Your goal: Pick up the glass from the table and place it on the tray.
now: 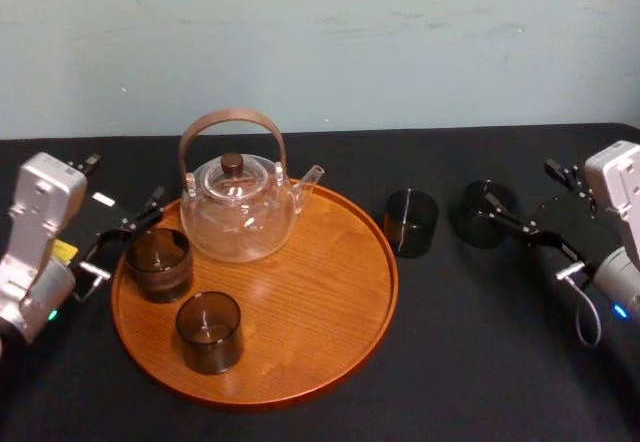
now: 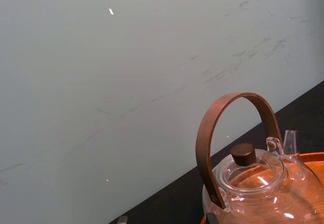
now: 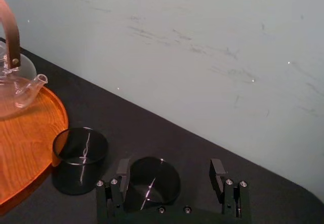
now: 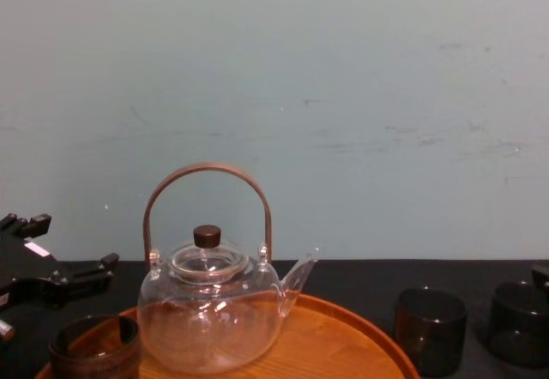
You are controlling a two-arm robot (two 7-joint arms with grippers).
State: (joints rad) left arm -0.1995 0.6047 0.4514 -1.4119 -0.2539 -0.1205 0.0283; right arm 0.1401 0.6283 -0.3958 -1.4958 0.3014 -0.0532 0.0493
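Observation:
Two dark glasses stand on the black table to the right of the tray (image 1: 340, 352). The nearer one to the tray is a glass (image 1: 411, 222) (image 3: 80, 158) (image 4: 429, 327). The farther glass (image 1: 487, 214) (image 3: 152, 181) (image 4: 519, 323) sits below and to the left of the fingers of my right gripper (image 1: 530, 240) (image 3: 170, 171). That gripper is open, with one finger (image 3: 123, 173) close to the glass wall and the other well away from it. My left gripper (image 1: 120, 247) (image 4: 51, 278) hangs open at the tray's left edge, just beside a dark glass (image 1: 158, 262) that stands on the tray.
A clear glass teapot (image 1: 240, 207) (image 2: 263, 183) (image 4: 214, 310) with a brown hoop handle stands at the back of the tray. Another dark glass (image 1: 208, 330) stands at the tray's front. A pale wall closes off the table's far edge.

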